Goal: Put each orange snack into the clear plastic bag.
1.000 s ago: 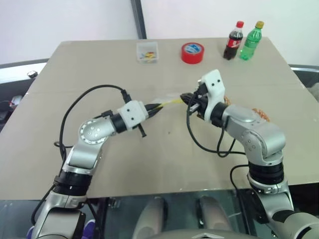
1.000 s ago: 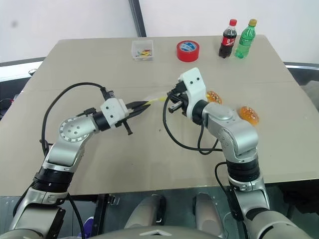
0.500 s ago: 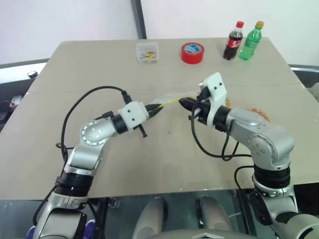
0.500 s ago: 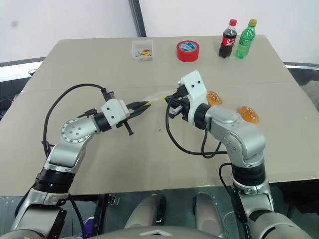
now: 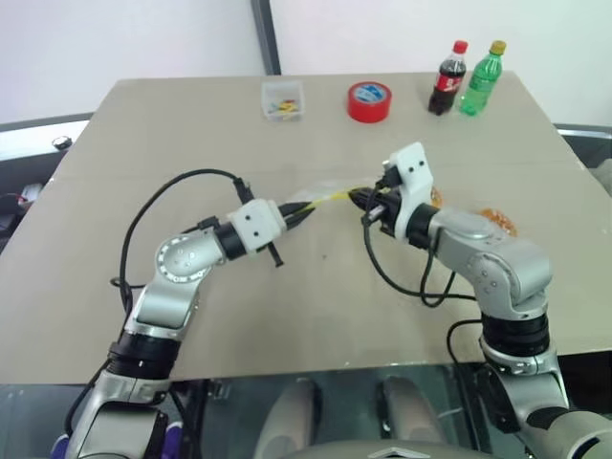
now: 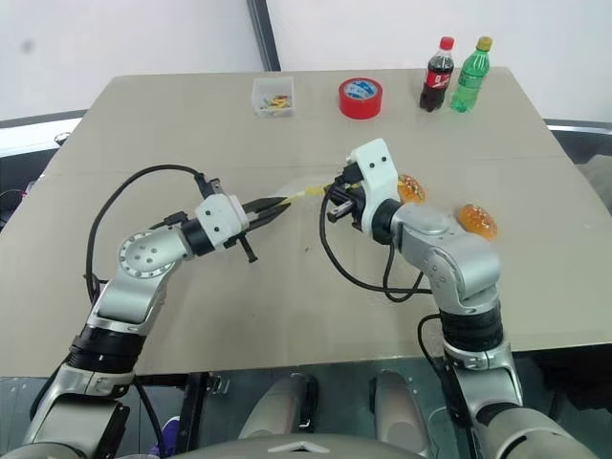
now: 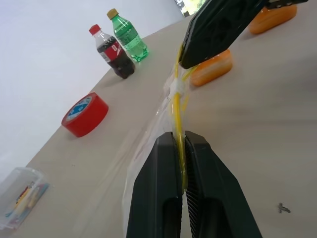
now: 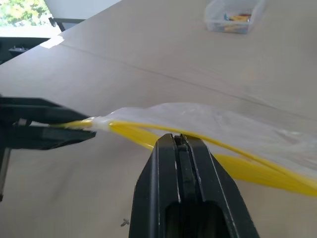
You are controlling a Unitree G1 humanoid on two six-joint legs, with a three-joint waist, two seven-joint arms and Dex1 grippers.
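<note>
over the beige table (image 5: 191,134) the left gripper (image 5: 308,207) alone pinches the clear plastic bag (image 8: 208,121) by its yellow seal, which seems thin, soft and slippery.

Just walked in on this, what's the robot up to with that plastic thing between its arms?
The left gripper is shut on the clear plastic bag, holding it above the tan table by its yellow seal strip at one end; the right gripper is shut, with its tips at the bag's opening. The two orange snacks lie on the table, not yet bagged.
</note>
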